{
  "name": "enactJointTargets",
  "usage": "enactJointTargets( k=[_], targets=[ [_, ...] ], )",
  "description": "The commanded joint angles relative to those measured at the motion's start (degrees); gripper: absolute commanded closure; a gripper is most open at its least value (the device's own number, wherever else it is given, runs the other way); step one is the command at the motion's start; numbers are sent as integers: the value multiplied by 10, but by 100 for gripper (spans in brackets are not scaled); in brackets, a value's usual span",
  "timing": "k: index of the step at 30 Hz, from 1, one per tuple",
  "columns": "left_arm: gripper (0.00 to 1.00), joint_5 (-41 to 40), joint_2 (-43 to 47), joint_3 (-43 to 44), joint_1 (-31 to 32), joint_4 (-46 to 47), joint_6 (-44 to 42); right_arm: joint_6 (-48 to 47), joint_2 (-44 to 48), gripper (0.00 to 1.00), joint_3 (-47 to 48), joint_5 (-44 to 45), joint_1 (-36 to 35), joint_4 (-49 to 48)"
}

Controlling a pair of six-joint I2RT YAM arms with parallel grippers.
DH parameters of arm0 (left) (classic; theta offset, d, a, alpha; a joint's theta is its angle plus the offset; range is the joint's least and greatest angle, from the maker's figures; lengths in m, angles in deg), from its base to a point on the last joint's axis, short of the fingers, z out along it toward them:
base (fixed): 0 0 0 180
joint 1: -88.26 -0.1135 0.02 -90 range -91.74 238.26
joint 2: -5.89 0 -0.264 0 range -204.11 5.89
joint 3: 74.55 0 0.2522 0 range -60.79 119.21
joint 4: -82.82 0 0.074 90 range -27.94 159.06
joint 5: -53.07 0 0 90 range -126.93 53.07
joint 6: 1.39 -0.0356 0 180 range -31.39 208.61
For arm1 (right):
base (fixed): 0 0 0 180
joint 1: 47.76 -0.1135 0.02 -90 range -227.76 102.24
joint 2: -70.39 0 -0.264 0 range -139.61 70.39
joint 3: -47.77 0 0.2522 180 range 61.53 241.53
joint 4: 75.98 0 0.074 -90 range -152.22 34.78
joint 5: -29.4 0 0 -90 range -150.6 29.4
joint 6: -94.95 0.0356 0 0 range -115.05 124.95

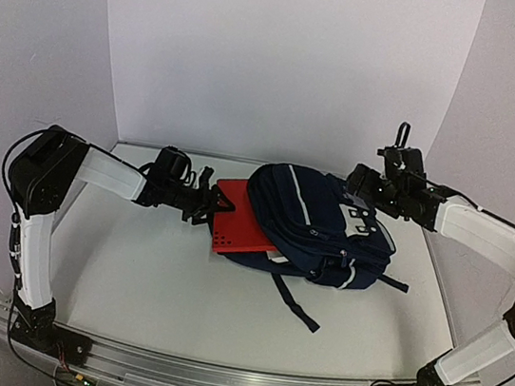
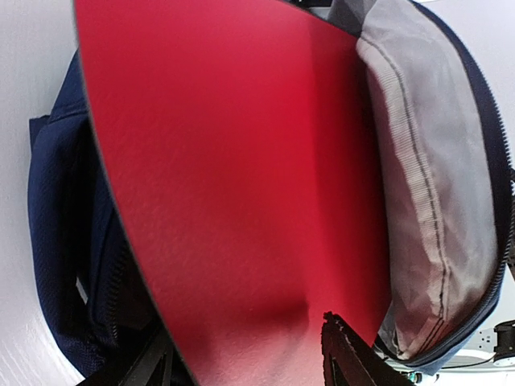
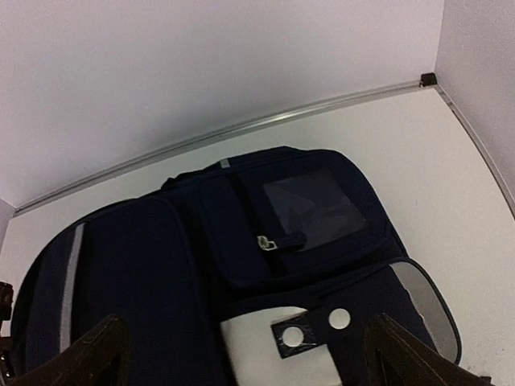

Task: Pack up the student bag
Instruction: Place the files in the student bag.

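Observation:
The student bag (image 1: 320, 226) lies flat in the middle of the table, navy with thin pale stripes. A red book (image 1: 242, 222) sticks out of its open left side, partly under the flap. In the left wrist view the red book (image 2: 241, 161) fills the frame, with the bag's grey lining (image 2: 434, 185) to its right. My left gripper (image 1: 210, 201) is at the book's outer edge, its fingers apart on either side of the book (image 2: 241, 362). My right gripper (image 1: 365, 191) hovers open over the bag's right end, above the front pocket (image 3: 306, 217), holding nothing (image 3: 245, 362).
A dark shoulder strap (image 1: 295, 304) trails from the bag toward the near edge. White walls close the table at the back and sides, with a back corner (image 3: 426, 79) to the right. A metal rail (image 1: 213, 369) with the arm bases runs along the front.

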Motion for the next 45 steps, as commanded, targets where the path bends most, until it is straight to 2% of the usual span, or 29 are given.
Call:
enactJointTargets(
  k=[1,6,13,15,18,21,24,27,30,38,45],
  targets=[
    [37,20,-8,-9,0,17,16,12,1,2,-18,-72,40,8],
    [37,27,-21,-10,1,36,28,7,-9,2,-46,-106,88,7],
    [42,44,-45,-2,7,83,56,-5,-52,2,-55,-167,89,3],
    [45,47,-55,8,13,95,65,-2,-61,6,-61,-171,89,1],
    [54,48,-68,28,27,102,73,-1,-44,8,-72,-149,88,-1],
    [63,46,-71,32,33,117,82,-18,6,2,-73,-112,89,3],
    [72,41,-68,29,32,124,84,-33,47,2,-63,-106,86,19],
    [81,39,-67,28,32,120,83,-40,64,2,-55,-139,78,29],
    [85,37,-66,25,32,120,85,-39,60,3,-53,-218,75,16],
    [89,32,-65,24,32,120,87,-58,-31,26,-22,-339,74,5],
    [89,34,-69,33,32,111,85,-56,-78,45,-14,-411,74,-20]
  ],
)
